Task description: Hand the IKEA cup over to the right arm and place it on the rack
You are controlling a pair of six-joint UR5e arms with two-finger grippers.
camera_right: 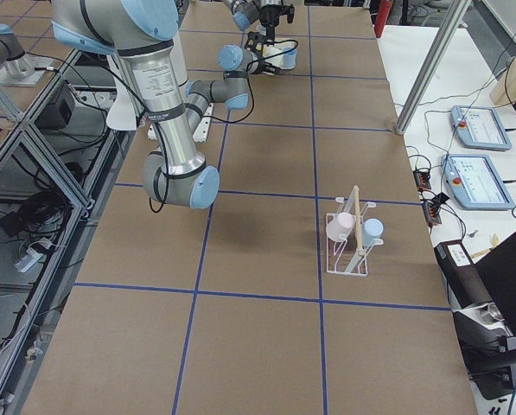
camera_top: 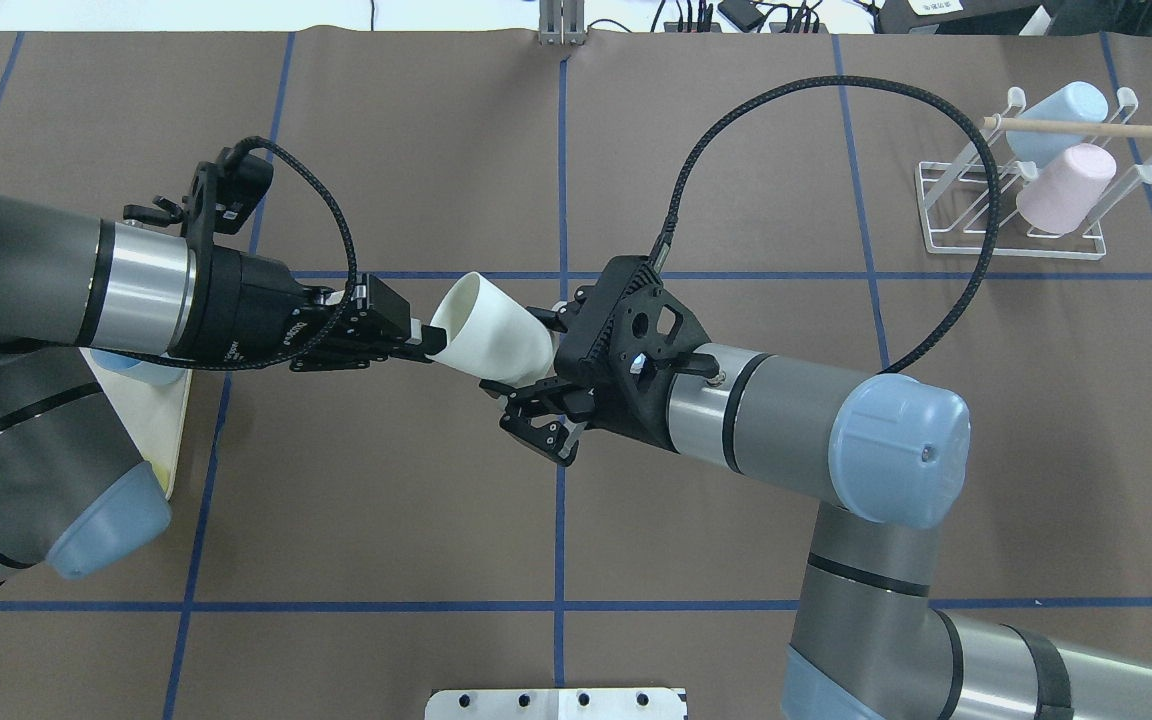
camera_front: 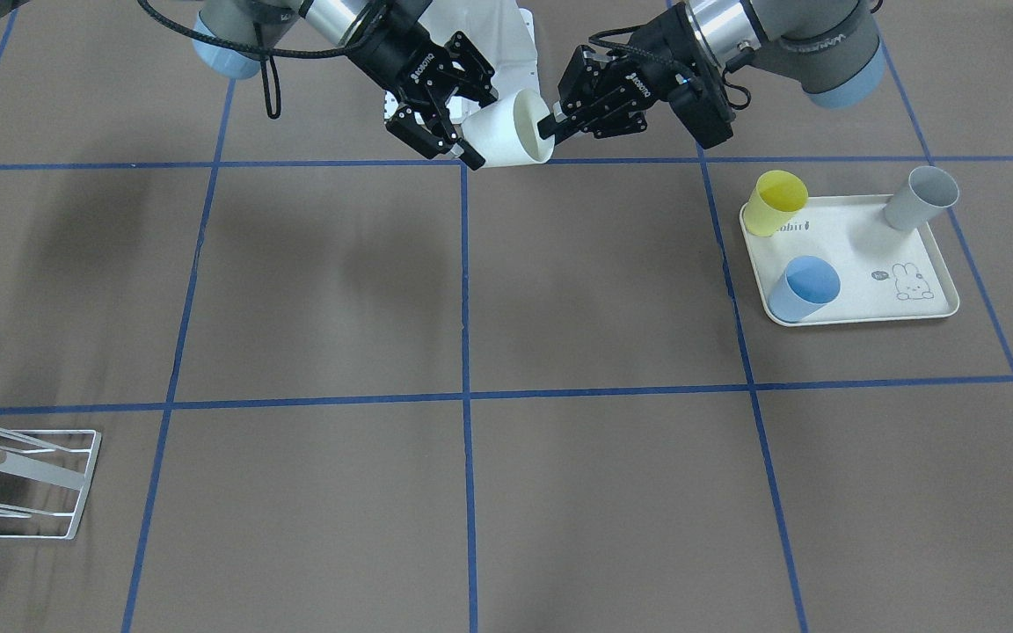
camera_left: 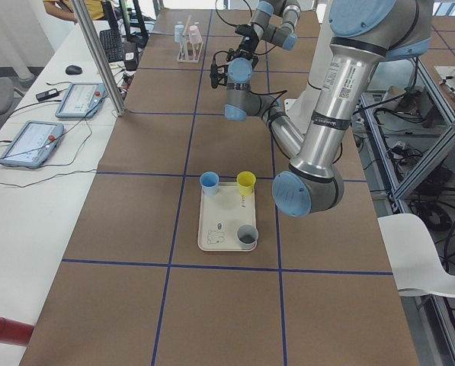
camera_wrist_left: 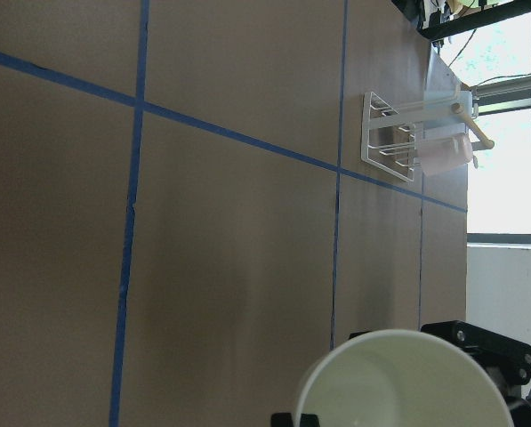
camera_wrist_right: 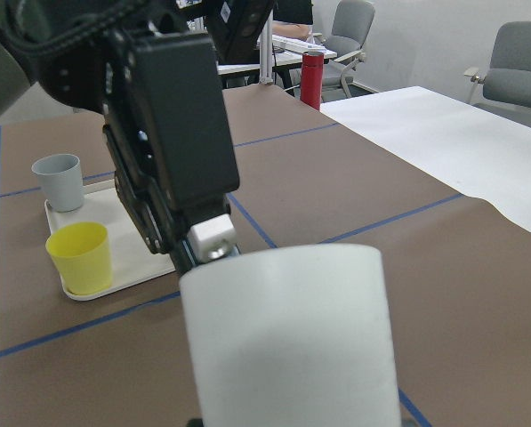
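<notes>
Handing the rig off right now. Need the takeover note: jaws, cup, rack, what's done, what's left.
Left gripper: jaws just opening at the rim of the white cup, which is held in the air on its side over mid-table.
Right gripper: jaws straddle the cup's closed end; can't tell if they are clamped.
Rack: far side on the robot's right, holding a pink cup and a light-blue cup.
Done: cup presented for handover.
Left: confirm right grasp, release left, carry to rack, place.
</notes>
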